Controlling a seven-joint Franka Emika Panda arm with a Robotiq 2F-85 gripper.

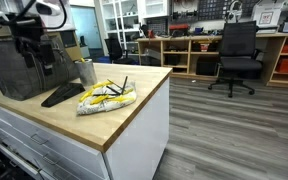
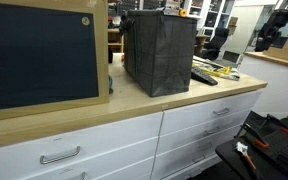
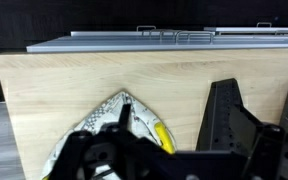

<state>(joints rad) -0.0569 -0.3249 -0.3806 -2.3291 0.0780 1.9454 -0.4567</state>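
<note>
A crumpled white and yellow bag (image 1: pixel 106 97) lies on the wooden counter (image 1: pixel 134 112), with a thin black piece sticking up from it. A flat black wedge-shaped object (image 1: pixel 62 95) lies right beside it. My gripper (image 1: pixel 29 42) hangs well above the bag and the black object, touching nothing. In the wrist view the bag (image 3: pixel 109 130) and the black object (image 3: pixel 227 115) lie far below on the counter (image 3: pixel 64 90). The gripper (image 3: pixel 174 155) fills the bottom edge as a dark shape, open and empty.
The dark box (image 2: pixel 159 55) stands mid-counter, the bag (image 2: pixel 220 62) beyond it. A dark framed board (image 2: pixel 39 50) leans at one end. White drawers (image 2: pixel 104 140) run below. A black office chair (image 1: pixel 236 58) and wooden shelves (image 1: pixel 184 50) stand across the grey plank floor.
</note>
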